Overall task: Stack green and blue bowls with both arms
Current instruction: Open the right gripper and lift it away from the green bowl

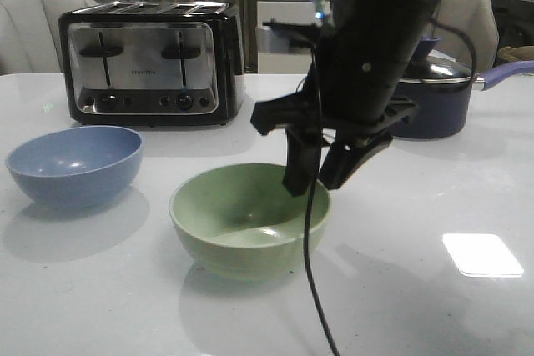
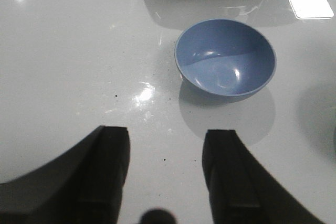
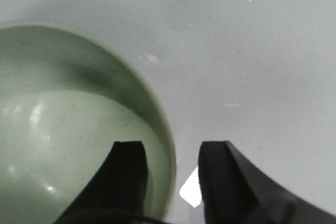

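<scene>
green bowl: near centre of table, upright, empty
right claw: parted, straddling the bowl's right rim, one finger inside, one outside, nothing gripped yet
step tip: lower a bit more, seat rim deep between fingers, close squarely, lift level
blue bowl: left, apart from green, before toaster
left claw: wide, empty, short of blue bowl

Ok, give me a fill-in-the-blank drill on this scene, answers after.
1. The right gripper straddles the rim of the ____ bowl.
2. The left gripper is open, holding ____.
3. The blue bowl sits in front of the ____.
4. The saucepan wears its ____.

Answers: green; nothing; toaster; lid
</scene>
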Tool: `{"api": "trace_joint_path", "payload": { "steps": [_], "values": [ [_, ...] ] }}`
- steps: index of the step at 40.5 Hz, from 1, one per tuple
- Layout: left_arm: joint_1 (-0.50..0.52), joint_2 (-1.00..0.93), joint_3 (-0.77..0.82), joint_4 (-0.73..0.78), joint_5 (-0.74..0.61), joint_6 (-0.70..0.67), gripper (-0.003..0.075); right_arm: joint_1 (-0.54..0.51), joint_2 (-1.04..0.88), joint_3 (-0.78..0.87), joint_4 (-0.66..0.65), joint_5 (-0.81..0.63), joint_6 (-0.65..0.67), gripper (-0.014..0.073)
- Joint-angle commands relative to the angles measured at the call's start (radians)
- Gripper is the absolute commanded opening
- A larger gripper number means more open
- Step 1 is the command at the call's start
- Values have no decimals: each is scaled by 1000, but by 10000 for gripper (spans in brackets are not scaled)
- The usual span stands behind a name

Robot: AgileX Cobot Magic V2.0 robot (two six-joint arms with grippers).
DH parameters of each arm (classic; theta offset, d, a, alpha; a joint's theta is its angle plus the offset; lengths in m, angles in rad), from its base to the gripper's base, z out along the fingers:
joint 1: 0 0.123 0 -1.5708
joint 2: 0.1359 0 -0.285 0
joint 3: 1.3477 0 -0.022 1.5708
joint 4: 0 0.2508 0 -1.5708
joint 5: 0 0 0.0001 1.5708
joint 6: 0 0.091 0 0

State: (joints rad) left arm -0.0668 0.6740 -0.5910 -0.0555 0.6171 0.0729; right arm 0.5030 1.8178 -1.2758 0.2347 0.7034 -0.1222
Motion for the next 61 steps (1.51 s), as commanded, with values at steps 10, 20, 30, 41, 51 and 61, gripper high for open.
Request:
{"api": "trace_joint_path", "payload": {
  "steps": [10,20,30,41,51,61],
  "values": [
    [-6,3,-28,-6,-74,-5,383,68,-416,172,2,-87,-115,381],
    [-6,3,-28,-6,-72,-5,383,71,-690,380,-4,-119,-115,381],
    [-6,3,-28,-6,-72,-5,383,71,-933,556,-4,-129,-115,381],
    [-6,46,-28,-4,-119,30,414,71,-1075,656,-4,-136,-115,381],
    [-6,229,-69,-41,-128,30,603,71,-1079,656,-4,-131,-115,381],
    [-6,495,-208,-82,-128,30,602,71,-1079,656,-4,-131,-115,381]
  ]
}}
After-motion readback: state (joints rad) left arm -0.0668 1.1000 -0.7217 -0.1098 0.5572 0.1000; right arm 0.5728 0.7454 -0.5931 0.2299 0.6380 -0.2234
